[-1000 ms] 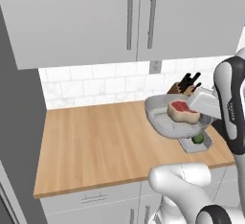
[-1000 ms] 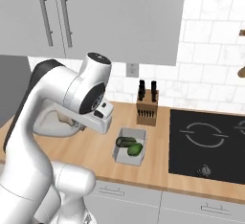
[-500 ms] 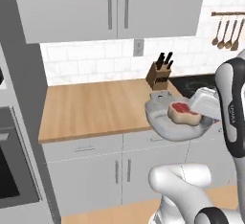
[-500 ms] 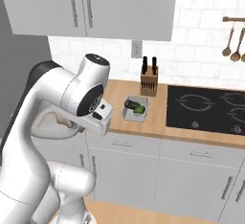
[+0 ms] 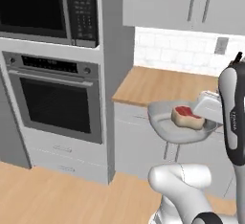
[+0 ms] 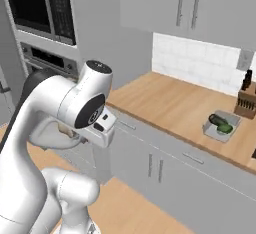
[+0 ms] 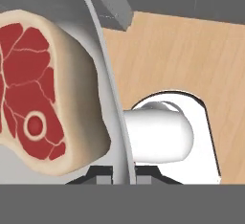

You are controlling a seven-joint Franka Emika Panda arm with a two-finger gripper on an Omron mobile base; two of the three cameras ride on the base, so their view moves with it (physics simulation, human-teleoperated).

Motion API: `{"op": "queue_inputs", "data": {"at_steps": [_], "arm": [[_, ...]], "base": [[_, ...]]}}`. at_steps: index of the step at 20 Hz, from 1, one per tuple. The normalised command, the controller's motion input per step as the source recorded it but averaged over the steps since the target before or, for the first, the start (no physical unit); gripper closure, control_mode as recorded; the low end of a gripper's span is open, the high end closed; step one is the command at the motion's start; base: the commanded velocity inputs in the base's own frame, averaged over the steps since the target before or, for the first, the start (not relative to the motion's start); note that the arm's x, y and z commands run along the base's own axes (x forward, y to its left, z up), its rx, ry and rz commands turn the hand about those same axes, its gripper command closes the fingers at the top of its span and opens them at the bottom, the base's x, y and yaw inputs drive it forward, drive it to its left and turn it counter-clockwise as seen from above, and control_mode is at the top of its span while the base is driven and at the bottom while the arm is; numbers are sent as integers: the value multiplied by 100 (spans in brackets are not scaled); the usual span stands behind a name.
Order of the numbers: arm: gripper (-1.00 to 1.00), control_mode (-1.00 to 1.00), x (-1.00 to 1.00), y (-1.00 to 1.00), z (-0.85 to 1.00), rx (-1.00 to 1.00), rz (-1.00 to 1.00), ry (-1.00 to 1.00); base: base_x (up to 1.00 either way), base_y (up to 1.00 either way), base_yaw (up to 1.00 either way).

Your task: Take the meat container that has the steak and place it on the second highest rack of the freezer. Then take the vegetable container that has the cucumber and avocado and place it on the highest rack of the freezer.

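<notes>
Meat container point(image 5: 165, 122) with steak point(image 5: 187, 117): rim is clamped in the closed end effector point(image 7: 123, 174), carried level, centre-right of frame; tray point(image 6: 219, 127) is left on the desk point(image 6: 170, 105).

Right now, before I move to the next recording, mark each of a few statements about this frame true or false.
1. The shallow light grey rounded dish is off the wooden counter, carried in the air. True.
2. The red steak chunk lies in that dish. True.
3. The gripper is open and empty. False: it is shut on the dish's rim.
4. The rectangular grey tray with green produce sits on the floor. False: it rests on the counter.
5. A built-in oven stands left of the counter. True.
</notes>
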Motion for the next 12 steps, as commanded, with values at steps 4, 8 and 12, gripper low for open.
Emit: {"op": "queue_inputs", "data": {"at_steps": [4,8,12], "arm": [[100,100,0,0,0,0,0,0],[100,100,0,0,0,0,0,0],[100,100,0,0,0,0,0,0]], "base": [[-16,35,85],[58,66,50],[100,97,16]]}}
